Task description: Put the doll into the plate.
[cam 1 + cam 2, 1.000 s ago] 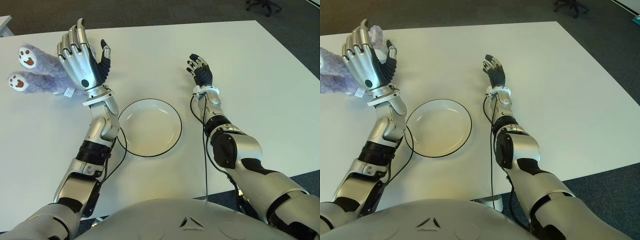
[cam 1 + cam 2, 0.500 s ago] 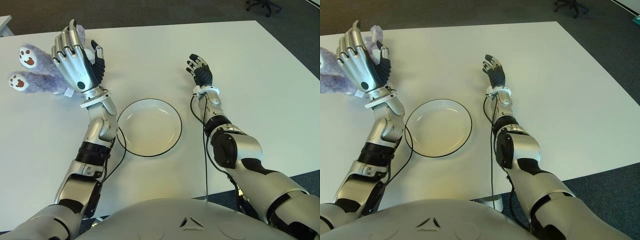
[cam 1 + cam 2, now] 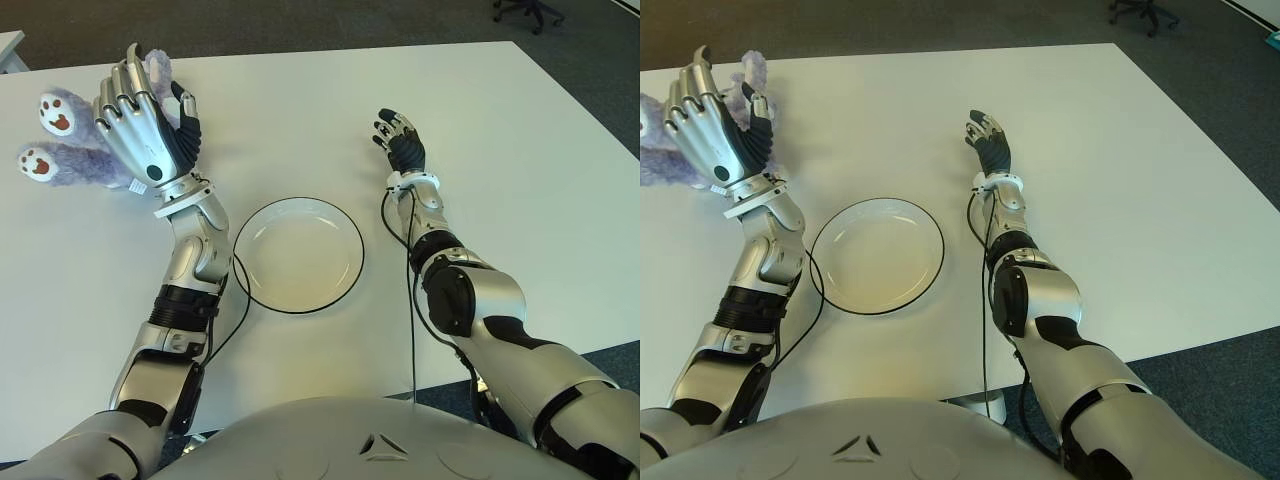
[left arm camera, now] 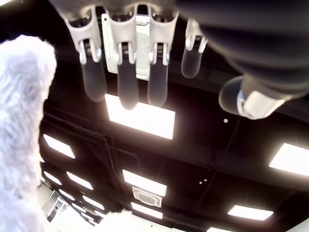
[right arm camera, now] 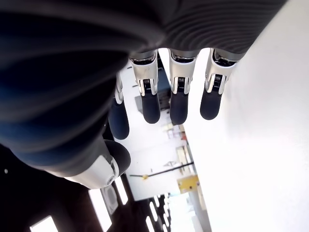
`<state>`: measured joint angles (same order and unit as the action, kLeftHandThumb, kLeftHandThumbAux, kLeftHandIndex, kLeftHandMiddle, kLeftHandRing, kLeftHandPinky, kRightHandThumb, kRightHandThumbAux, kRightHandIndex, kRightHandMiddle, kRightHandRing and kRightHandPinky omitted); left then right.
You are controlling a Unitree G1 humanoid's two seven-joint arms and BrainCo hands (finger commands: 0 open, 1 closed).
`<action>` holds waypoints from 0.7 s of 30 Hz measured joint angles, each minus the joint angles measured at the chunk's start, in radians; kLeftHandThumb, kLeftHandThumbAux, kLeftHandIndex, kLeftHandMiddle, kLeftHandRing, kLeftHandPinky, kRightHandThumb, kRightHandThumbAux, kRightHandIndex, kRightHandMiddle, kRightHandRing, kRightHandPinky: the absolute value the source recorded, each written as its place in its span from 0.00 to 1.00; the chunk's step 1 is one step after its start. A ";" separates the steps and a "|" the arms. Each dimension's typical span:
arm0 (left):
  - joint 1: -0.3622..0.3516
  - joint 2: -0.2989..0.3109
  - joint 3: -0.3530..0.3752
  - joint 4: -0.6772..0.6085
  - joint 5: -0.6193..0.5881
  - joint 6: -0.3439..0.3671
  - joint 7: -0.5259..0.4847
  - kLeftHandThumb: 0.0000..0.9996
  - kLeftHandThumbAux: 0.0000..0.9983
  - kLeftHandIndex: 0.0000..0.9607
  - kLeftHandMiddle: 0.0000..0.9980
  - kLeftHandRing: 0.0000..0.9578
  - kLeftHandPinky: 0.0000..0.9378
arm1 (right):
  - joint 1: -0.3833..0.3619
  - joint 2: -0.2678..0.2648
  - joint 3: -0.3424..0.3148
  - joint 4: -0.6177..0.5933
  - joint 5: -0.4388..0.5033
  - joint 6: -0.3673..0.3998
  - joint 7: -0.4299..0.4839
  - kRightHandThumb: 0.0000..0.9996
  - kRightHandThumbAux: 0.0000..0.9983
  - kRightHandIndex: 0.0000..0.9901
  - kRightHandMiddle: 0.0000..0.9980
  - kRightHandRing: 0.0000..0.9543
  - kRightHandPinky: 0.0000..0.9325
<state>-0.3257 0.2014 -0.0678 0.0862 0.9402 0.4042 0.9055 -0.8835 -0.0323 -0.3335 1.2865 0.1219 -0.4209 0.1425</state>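
We log the left robot hand raised w/ fingers extended and holding nothing, palm toward the doll, which we read as lining up a grasp; the doll lies on the table at the far left, well apart from the empty plate. Right robot hand shows right of the plate, fingers relaxed, idle. Doll: fluffy lavender plush, two pale paw soles w/ dark pads, white tag.

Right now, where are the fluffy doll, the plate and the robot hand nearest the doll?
doll (image 3: 62, 165), left eye view, on its purple furry leg.
plate (image 3: 330, 296), left eye view, on its near rim.
left robot hand (image 3: 138, 125), left eye view, on the silver back of the hand.
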 measured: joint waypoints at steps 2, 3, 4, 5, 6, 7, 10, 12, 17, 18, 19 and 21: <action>0.002 0.000 0.011 0.000 -0.008 -0.002 0.000 0.54 0.36 0.17 0.30 0.34 0.36 | 0.000 0.000 0.001 0.000 0.000 0.000 0.002 0.64 0.70 0.22 0.14 0.12 0.15; 0.004 0.000 0.015 -0.001 -0.011 -0.002 0.000 0.54 0.36 0.17 0.29 0.33 0.35 | 0.000 -0.001 0.001 0.000 0.000 0.000 0.003 0.64 0.70 0.22 0.14 0.12 0.15; 0.006 0.000 0.018 -0.002 -0.013 -0.003 0.000 0.54 0.36 0.16 0.29 0.33 0.35 | 0.000 -0.001 0.001 0.000 0.000 0.000 0.004 0.64 0.70 0.22 0.14 0.12 0.15; 0.010 0.000 0.021 -0.004 -0.018 -0.005 0.000 0.54 0.36 0.16 0.28 0.31 0.34 | 0.000 -0.002 0.001 0.000 0.000 0.000 0.005 0.64 0.70 0.22 0.14 0.12 0.15; 0.013 0.000 0.023 -0.005 -0.020 -0.008 0.001 0.54 0.36 0.16 0.28 0.31 0.34 | 0.000 -0.002 0.001 0.000 0.000 0.000 0.006 0.64 0.70 0.22 0.14 0.12 0.15; 0.017 0.000 0.026 -0.005 -0.022 -0.011 0.003 0.54 0.36 0.16 0.27 0.30 0.33 | 0.000 -0.003 0.001 0.000 0.000 0.000 0.007 0.64 0.70 0.22 0.14 0.12 0.14; 0.028 0.000 0.035 -0.005 -0.031 -0.027 0.016 0.54 0.36 0.15 0.25 0.28 0.30 | 0.000 -0.003 0.000 0.001 0.000 0.001 0.009 0.65 0.70 0.23 0.14 0.12 0.15; 0.034 0.000 0.045 -0.005 -0.039 -0.039 0.022 0.53 0.36 0.15 0.24 0.27 0.29 | -0.001 -0.003 -0.001 0.001 0.001 0.002 0.010 0.65 0.70 0.23 0.14 0.12 0.15; 0.036 0.002 0.066 -0.005 -0.062 -0.060 0.031 0.51 0.36 0.15 0.21 0.24 0.27 | -0.001 -0.005 -0.005 0.001 0.003 0.004 0.013 0.65 0.70 0.22 0.14 0.12 0.15; 0.036 0.002 0.071 -0.005 -0.067 -0.061 0.032 0.50 0.36 0.15 0.21 0.24 0.27 | -0.001 -0.005 -0.006 0.002 0.003 0.004 0.014 0.65 0.70 0.22 0.14 0.12 0.14; 0.036 0.002 0.075 -0.005 -0.069 -0.062 0.032 0.50 0.36 0.15 0.21 0.24 0.28 | -0.001 -0.005 -0.006 0.002 0.003 0.004 0.015 0.65 0.70 0.22 0.14 0.12 0.14; 0.037 0.001 0.086 -0.006 -0.077 -0.062 0.032 0.49 0.36 0.15 0.21 0.24 0.28 | -0.001 -0.005 -0.006 0.002 0.003 0.004 0.016 0.65 0.70 0.22 0.14 0.12 0.14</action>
<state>-0.2891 0.2022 0.0187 0.0803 0.8637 0.3418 0.9370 -0.8845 -0.0375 -0.3398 1.2884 0.1247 -0.4168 0.1589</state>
